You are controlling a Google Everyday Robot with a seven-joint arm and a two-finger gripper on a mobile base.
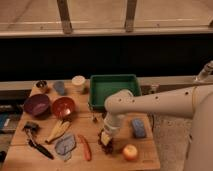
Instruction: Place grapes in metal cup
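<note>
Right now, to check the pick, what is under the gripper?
Under the gripper hang the grapes, being lifted off the table; the gripper covers their upper part.

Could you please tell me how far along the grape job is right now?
The grapes have been grasped. The pincer is rising with the grapes in its grip near the front edge of the table. The metal cup stands at the back left corner, with no grapes near it. Lifting is under way; carrying and dropping remain.
</note>
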